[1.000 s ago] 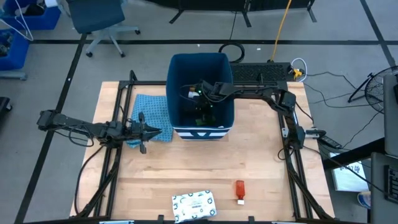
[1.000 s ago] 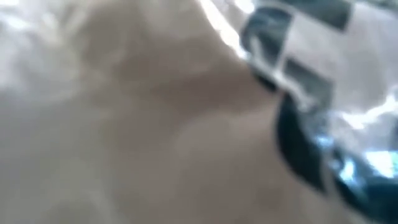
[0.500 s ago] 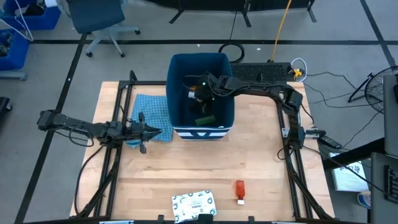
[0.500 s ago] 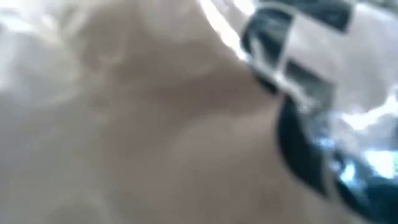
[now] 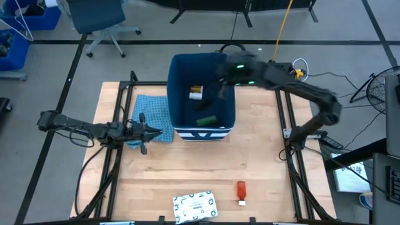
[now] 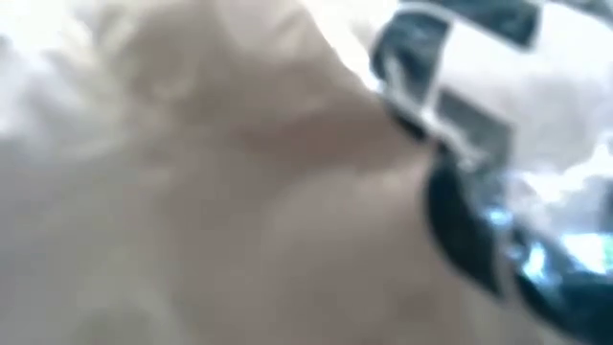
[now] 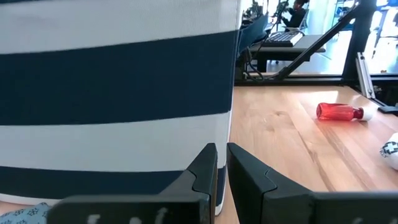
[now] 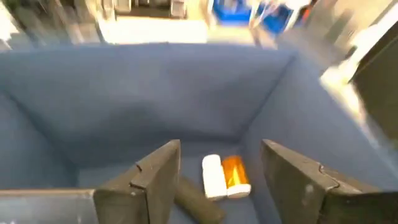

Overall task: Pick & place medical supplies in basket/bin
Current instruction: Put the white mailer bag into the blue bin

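The dark-blue bin [image 5: 178,75] stands at the table's far middle. On its floor lie the orange pill bottle [image 5: 196,92] and the green box [image 5: 206,120]. My right gripper [image 5: 222,89] hovers open over the bin's right side. In its wrist view it [image 8: 221,180] looks down on the pill bottle [image 8: 231,174] and a dark item [image 8: 199,205]. The white patterned packet [image 5: 195,205] and the red tube [image 5: 240,190] lie flat near the near edge. My left gripper [image 5: 149,131] waits shut left of the bin, over the light blue cloth [image 5: 153,112].
The left wrist view faces the bin's striped base [image 7: 118,93], with the red tube [image 7: 339,112] on bare wood beyond it. Black frame rails run along the table's left and right sides. Something close to the lens fills the low view with blur.
My right gripper has risen out of the bin and drawn back toward the bin's right far corner, with the arm swinging up. The orange pill bottle now lies uncovered on the bin floor. The left arm has kept still.
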